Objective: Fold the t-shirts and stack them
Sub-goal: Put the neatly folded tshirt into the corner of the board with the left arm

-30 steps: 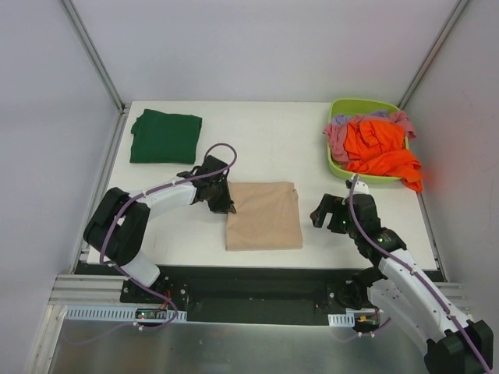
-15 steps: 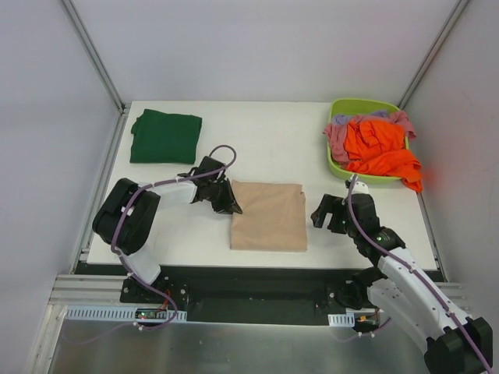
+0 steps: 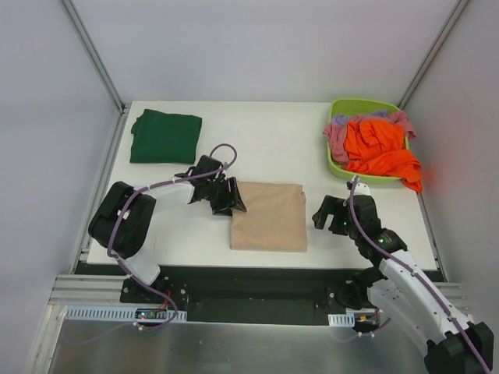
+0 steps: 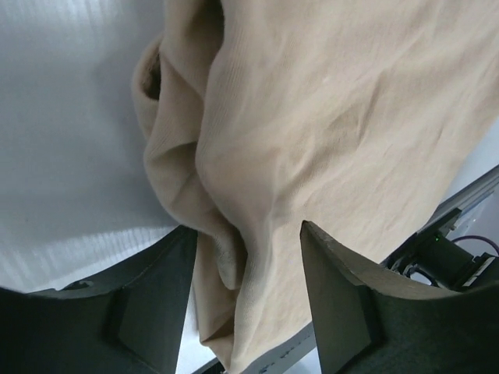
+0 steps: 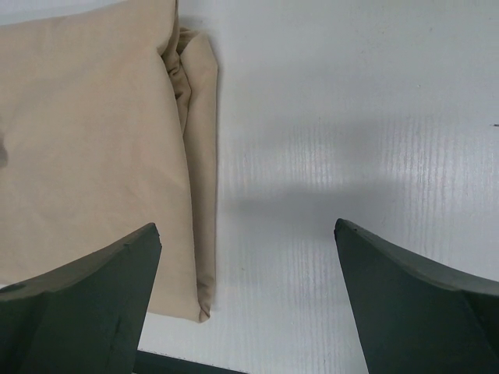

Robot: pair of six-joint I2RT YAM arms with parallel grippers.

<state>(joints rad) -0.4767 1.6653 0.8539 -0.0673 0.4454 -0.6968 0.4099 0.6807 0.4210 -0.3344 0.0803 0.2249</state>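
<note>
A: As the table (image 3: 273,140) is read from left to right, what is item one?

B: Item one: dark green t-shirt (image 3: 165,136), folded to a flat rectangle, far left corner, well apart from everything else.

A: Item two?

B: Beige t-shirt (image 3: 267,216), folded, roughly square, lying flat at the middle of the near side. In the right wrist view its right edge shows stacked layers, one fold bulging out past the top layer.

A: Left claw (image 3: 231,201)?

B: At the middle of the beige t-shirt's left edge. In the left wrist view the fingers (image 4: 148,296) stand partly apart astride the cloth's edge. A bunched ridge of fabric lies between them, against one finger. A firm pinch does not show.

A: Right claw (image 3: 327,212)?

B: Spread wide, holding nothing, over bare table just beside the beige t-shirt's right edge, apart from the cloth.

A: Remaining stock?

B: Lime-green basket (image 3: 341,105), far right corner. Contents, all unfolded and heaped:
- Orange t-shirt (image 3: 378,148) on top, spilling over the near right rim.
- Pink t-shirt (image 3: 335,140) draped over the left wall.
- Lilac t-shirt (image 3: 351,119), a small patch showing at the far side.
</note>
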